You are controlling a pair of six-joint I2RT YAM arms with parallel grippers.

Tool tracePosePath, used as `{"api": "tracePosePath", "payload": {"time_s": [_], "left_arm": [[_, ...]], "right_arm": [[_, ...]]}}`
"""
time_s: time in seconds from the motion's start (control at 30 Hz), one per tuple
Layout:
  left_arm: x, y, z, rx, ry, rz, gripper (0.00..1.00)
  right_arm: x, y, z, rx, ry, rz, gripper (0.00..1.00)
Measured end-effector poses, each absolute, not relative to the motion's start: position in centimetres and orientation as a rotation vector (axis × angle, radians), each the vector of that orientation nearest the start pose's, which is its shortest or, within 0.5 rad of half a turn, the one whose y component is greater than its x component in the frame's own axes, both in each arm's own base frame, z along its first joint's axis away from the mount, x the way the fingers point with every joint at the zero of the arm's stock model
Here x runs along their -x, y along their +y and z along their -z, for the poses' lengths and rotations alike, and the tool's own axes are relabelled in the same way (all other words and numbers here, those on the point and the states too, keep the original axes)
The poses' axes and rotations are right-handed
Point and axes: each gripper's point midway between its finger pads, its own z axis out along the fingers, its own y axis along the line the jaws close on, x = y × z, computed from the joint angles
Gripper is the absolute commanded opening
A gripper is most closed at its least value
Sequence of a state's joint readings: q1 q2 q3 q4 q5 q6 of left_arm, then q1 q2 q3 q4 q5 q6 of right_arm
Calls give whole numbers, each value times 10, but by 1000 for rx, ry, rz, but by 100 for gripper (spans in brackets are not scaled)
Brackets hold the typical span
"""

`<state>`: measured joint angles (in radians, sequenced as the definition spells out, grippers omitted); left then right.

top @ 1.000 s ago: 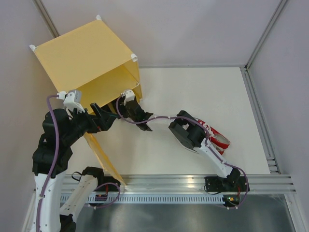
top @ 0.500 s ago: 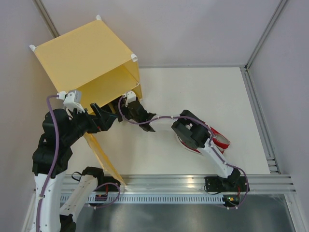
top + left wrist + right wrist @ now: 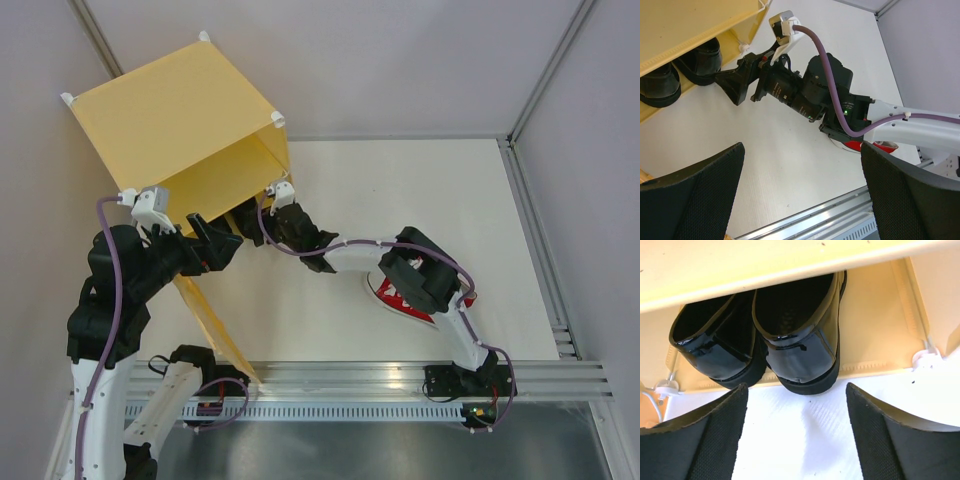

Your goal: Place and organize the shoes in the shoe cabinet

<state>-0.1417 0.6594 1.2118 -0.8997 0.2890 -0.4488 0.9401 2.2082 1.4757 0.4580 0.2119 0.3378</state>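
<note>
While spread wide and empty, right gripper (image 3: 795, 440) facing two black loafers (image 3: 800, 350), heels out, side by side at front edge of cabinet (image 3: 175, 110) floor, under shelf (image 3: 790, 265). Left gripper (image 3: 802, 195) likewise wide, gripping nothing. Cabinet at far left corner of table (image 3: 420, 190); red sneaker (image 3: 395, 296) toward near edge, under right arm (image 3: 345, 255).

White bench (image 3: 430, 190), matte and smooth. Closed in by pale grey walls (image 3: 400, 60) at the back and on both sides, joined at grey corner posts (image 3: 548, 70). Along the near edge, a grooved aluminium rail (image 3: 340, 378); just below it a slotted white strip (image 3: 350, 412), then a brushed metal sheet (image 3: 350, 450).
</note>
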Motion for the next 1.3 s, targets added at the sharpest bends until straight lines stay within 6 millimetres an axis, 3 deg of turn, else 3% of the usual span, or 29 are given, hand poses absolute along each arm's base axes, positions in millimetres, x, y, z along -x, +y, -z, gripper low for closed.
{"api": "tracePosePath", "payload": {"time_s": [0.03,0.07,0.17,0.33,0.67,0.9,1.3], "left_arm": [[-187,-95,-339,102,1960,670,100],[-187,-95,-339,102,1960,670,100],[-187,-95,-339,102,1960,669,100],[-187,-95,-339,102,1961,669,100],[-187,-95,-339,103,1963,669,100],[-187,-95,-338,104,1967,669,100],[-187,-95,-338,105,1971,668,100]], "right_arm": [[-389,493,-100,407,1855,-694,71],[-388,492,-98,404,1864,-694,57],[-383,487,-84,393,1905,-695,41],[-375,482,-68,381,1958,-701,38],[-382,497,-63,366,1965,-733,19],[-384,502,-50,365,1998,-734,17],[-396,509,-51,344,2007,-763,16]]}}
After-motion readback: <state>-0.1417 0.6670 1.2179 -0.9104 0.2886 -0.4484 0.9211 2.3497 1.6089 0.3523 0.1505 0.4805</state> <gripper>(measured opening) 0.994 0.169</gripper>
